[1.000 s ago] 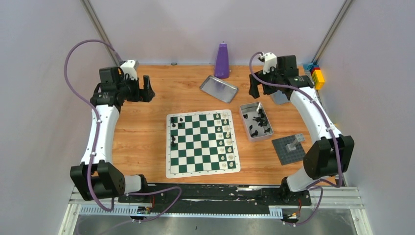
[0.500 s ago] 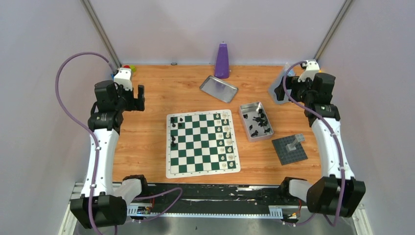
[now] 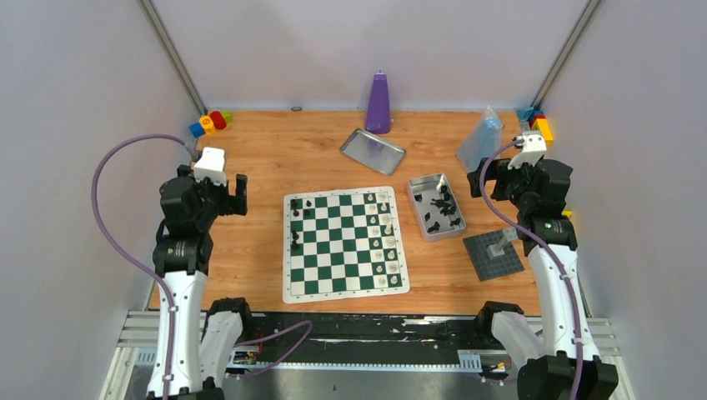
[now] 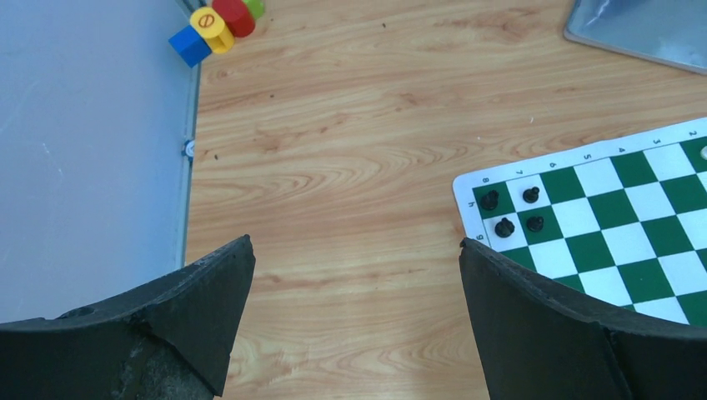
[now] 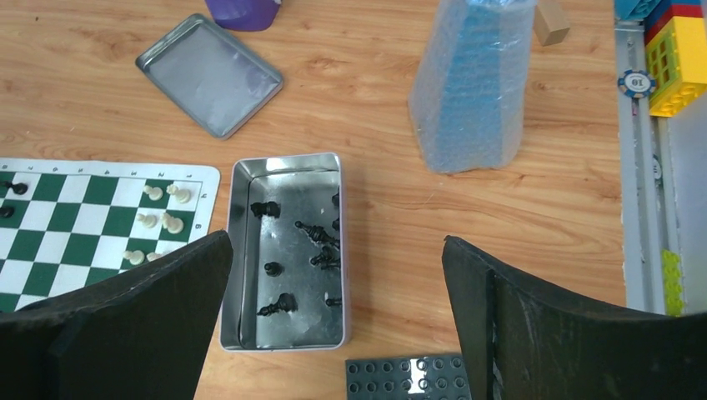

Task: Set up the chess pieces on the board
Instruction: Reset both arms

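Chess pieces [image 5: 172, 222]: tiny black and cream-white plastic figures, some on flat green-and-white checked board [image 3: 333, 250] mid-table, others in silver metal tin [image 5: 288, 160].
Left gripper [image 4: 354, 250]: spread, empty.
Right gripper [image 5: 338, 242]: spread, empty.

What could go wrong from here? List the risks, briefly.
1. The black pieces lie jumbled in the tin; a grab may catch two or slip off.
2. The cream pieces stand close together on the board; setting another down could knock neighbours over.
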You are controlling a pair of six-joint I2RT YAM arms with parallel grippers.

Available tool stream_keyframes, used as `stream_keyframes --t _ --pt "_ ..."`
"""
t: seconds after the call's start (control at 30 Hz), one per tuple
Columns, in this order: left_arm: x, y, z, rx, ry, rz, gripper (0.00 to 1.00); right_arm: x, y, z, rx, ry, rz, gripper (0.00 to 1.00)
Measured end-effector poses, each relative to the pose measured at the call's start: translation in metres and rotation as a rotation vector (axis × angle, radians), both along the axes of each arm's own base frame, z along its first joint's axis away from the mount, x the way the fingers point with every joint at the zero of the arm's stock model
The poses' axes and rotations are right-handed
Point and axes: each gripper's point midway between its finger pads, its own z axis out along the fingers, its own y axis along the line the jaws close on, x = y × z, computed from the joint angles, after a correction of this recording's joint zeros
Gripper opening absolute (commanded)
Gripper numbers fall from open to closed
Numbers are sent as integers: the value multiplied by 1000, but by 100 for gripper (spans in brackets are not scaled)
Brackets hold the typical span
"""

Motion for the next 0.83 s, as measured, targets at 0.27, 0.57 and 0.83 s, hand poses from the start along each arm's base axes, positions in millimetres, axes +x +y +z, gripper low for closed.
stream_keyframes --t 0.27,0.57,0.83 --pt "-7 -4 1 3 -65 -17 100 -5 7 -6 6 7 42 100" --pt "-4 -4 -11 2 -36 -20 100 -8 6 -8 -20 -3 48 100" --pt "-1 -3 -18 5 -17 -22 100 -8 6 -8 -32 -6 52 100"
